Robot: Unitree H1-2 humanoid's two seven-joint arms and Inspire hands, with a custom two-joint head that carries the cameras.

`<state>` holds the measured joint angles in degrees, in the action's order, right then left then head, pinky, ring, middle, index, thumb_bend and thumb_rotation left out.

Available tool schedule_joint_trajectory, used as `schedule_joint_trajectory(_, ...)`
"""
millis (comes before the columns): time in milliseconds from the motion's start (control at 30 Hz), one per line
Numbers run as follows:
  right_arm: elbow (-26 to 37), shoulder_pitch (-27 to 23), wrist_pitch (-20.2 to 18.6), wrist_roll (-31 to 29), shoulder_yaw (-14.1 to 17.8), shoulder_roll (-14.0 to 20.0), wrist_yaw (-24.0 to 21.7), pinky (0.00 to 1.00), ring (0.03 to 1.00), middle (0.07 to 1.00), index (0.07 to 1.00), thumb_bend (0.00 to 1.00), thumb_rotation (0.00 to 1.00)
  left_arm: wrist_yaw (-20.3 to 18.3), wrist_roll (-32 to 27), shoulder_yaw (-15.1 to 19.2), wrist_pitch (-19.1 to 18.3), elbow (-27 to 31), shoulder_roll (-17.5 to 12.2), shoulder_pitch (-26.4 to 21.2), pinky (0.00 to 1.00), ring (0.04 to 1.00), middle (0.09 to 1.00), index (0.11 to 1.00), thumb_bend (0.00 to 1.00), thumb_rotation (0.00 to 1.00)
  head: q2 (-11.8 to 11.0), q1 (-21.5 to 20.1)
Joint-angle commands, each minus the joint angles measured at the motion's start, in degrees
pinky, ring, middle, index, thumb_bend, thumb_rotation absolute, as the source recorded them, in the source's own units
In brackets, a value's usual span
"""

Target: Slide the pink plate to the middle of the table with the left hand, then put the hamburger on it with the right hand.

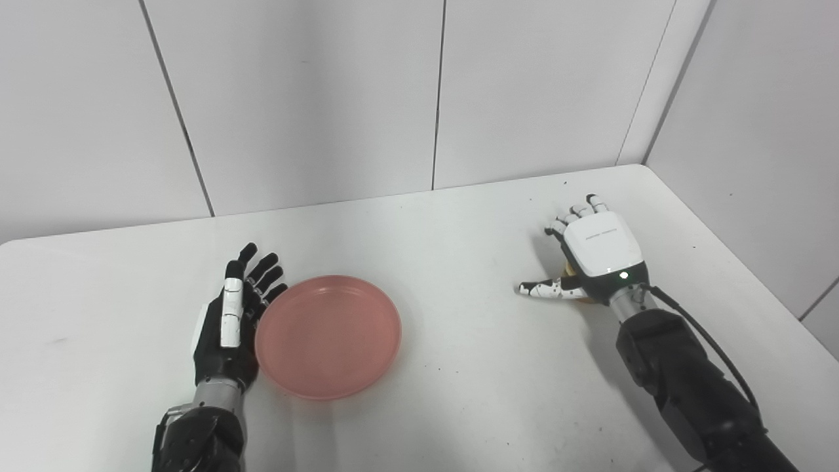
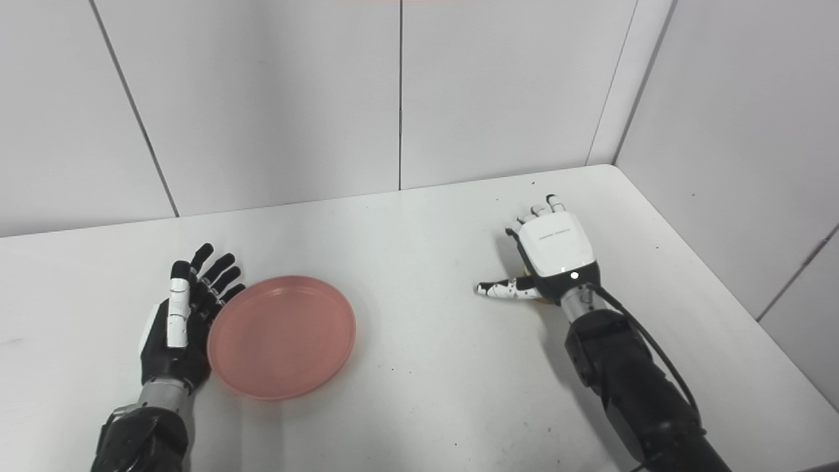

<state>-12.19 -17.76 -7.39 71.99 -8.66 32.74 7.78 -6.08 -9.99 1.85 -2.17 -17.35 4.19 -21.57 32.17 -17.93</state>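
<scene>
The pink plate (image 1: 328, 335) lies on the white table (image 1: 459, 223), left of the middle. My left hand (image 1: 229, 321) is open, set on edge with the palm facing the plate's left rim, right against it or a hair apart. My right hand (image 1: 593, 252) is at the right side, palm down, fingers stretched out and thumb spread to the left. It covers the hamburger (image 1: 567, 269), of which only a thin tan sliver shows under the palm. The hand is not closed around the hamburger.
White panel walls stand behind the table and along its right side. The table's rounded far right corner (image 1: 639, 169) is close beyond my right hand. Bare tabletop lies between the plate and my right hand.
</scene>
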Motion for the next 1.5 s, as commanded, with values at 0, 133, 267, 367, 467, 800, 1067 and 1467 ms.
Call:
schedule_joint_trajectory(0,0.14,-1.3,-2.09,0.24,0.06,1.72,1.81,0.91,0.82,0.764,0.684,0.76,0.92,-0.13,-0.85,0.45,-2.24,-0.3,-0.66,-0.02,0.85,0.9,0.888,0.93,0.82,0.88,0.07,0.04)
schedule_joint_trajectory(133,-0.95,-0.89,-2.65,-1.99,0.38,1.62,1.31,0.92,0.819,0.763,0.69,0.75,0.93,-0.31,-1.03,0.46,-2.76,-0.24,-0.68,-0.05,0.86,0.904,0.893,0.931,0.81,0.88,0.07,0.06)
schedule_joint_trajectory(267,-1.94,-0.21,-1.48,-8.53,2.62,0.95,2.04,0.83,0.795,0.753,0.688,0.75,0.85,-0.49,-0.97,0.28,-2.15,-0.82,-0.98,-0.17,0.85,0.903,0.896,0.929,0.81,0.89,0.19,0.27)
schedule_joint_trajectory(367,-3.17,0.07,0.94,-14.29,4.16,0.65,3.66,0.74,0.753,0.734,0.682,0.73,0.8,-0.65,-1.38,0.51,-2.44,-1.08,-1.03,-0.34,0.86,0.902,0.896,0.93,0.82,0.88,0.17,0.34)
schedule_joint_trajectory(467,-6.33,-0.31,3.97,-17.95,4.43,0.8,7.82,0.64,0.695,0.704,0.668,0.71,0.76,-0.72,-1.43,0.61,-3.13,-0.86,-1.16,-0.36,0.87,0.906,0.895,0.933,0.82,0.87,0.08,0.45)
schedule_joint_trajectory(800,-16.56,-3.66,9.87,-24.67,3.82,0.96,16.86,0.51,0.602,0.629,0.609,0.68,0.7,-1.77,-2.02,0.81,-4.35,-0.53,-1.62,-0.71,0.89,0.912,0.899,0.938,0.82,0.86,0.26,0.77)
schedule_joint_trajectory(1067,-23.3,-5.29,15.73,-29.04,2.88,1.44,20.17,0.23,0.277,0.343,0.38,0.65,0.73,-2.08,-1.61,0.74,-4.78,-0.66,-1.87,-0.87,0.9,0.913,0.9,0.942,0.82,0.87,0.3,0.97)
schedule_joint_trajectory(1467,-15.58,-3.58,19.12,-31.38,2.87,1.04,20.92,0.14,0.182,0.237,0.269,0.62,0.62,-1.86,-1.92,0.61,-5.56,0.12,-1.61,-0.26,0.89,0.913,0.901,0.933,0.8,0.87,-0.04,1.5)
